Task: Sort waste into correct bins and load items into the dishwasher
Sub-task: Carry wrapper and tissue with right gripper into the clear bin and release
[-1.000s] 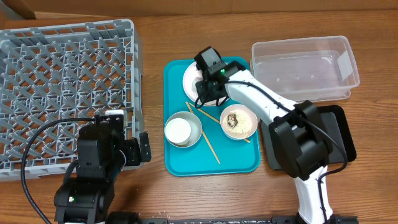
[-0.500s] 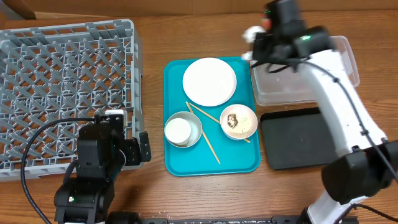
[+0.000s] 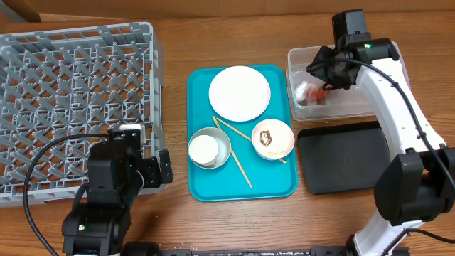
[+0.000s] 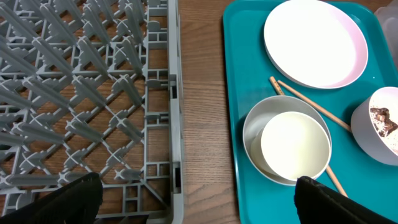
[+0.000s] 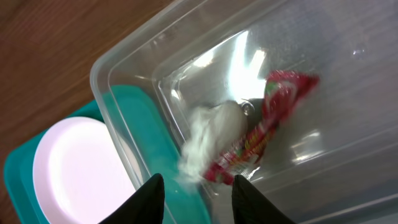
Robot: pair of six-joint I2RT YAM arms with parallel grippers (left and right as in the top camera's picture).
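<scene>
The red-and-white wrapper (image 5: 268, 121) and white napkin (image 5: 211, 134) lie blurred in the clear tub (image 3: 355, 65); they also show in the overhead view (image 3: 311, 92). My right gripper (image 5: 198, 199) is open just above them, over the tub's left end (image 3: 323, 71). On the teal tray (image 3: 213, 185) are the white plate (image 3: 239, 93), the white cup (image 3: 204, 148) inside the grey bowl (image 3: 222, 146), two chopsticks (image 3: 239, 167), and the pinkish bowl (image 3: 273, 139) holding rice and a brown bit. My left gripper (image 4: 196, 199) is open and empty by the dish rack's (image 3: 71, 92) front right corner.
The black tray (image 3: 348, 156) lies in front of the clear tub, right of the teal tray. A strip of bare wood (image 4: 199, 93) runs between the rack and the teal tray. A cardboard box corner (image 3: 18, 8) shows at the back left.
My right arm swung from the plate on the teal tray over to the clear tub with the wrapper and napkin, then let them go into the tub. The left arm has not moved.
</scene>
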